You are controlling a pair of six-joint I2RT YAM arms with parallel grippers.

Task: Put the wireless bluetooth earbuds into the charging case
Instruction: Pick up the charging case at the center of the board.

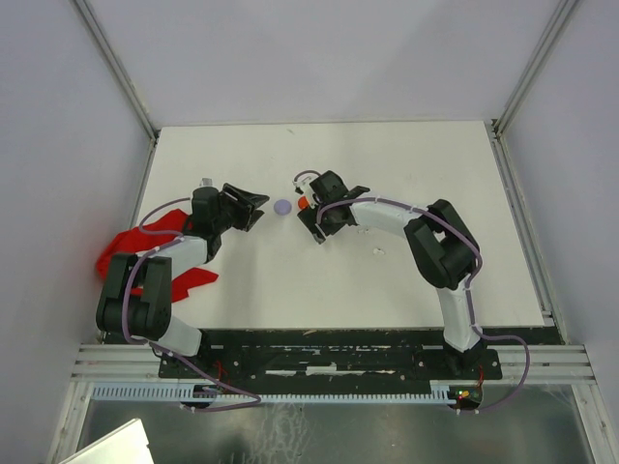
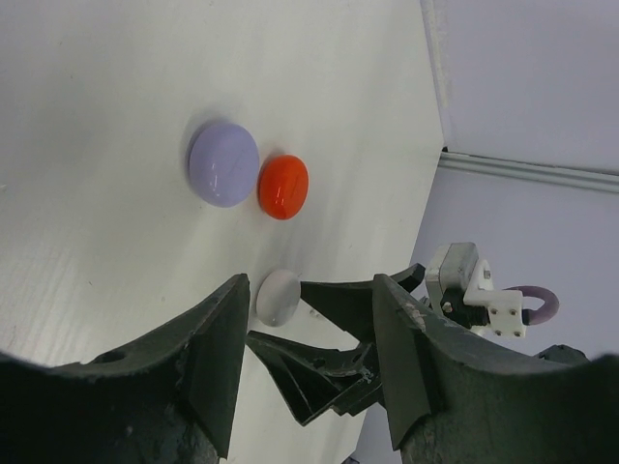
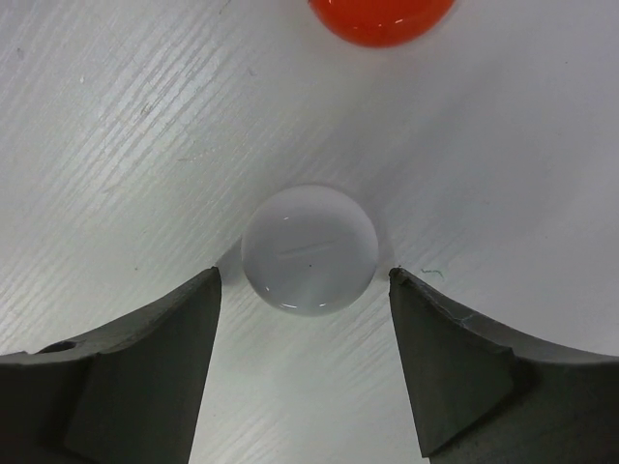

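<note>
Our right hand, spread, brackets the white case, lying near the table's middle; we centre, then close gently. Left hand is spread too. Earbuds are on the table, right of the case.

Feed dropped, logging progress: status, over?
Right gripper open around white case, not touching. Left gripper open, empty. Red case just beyond.

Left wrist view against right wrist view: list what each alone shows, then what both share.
Left wrist only: the lilac glossy round disc and the right end effector from outside. Right wrist only: nothing new, a close look between its own open fingers. Both: the red glossy round disc, the white glossy round disc and the white table.
</note>
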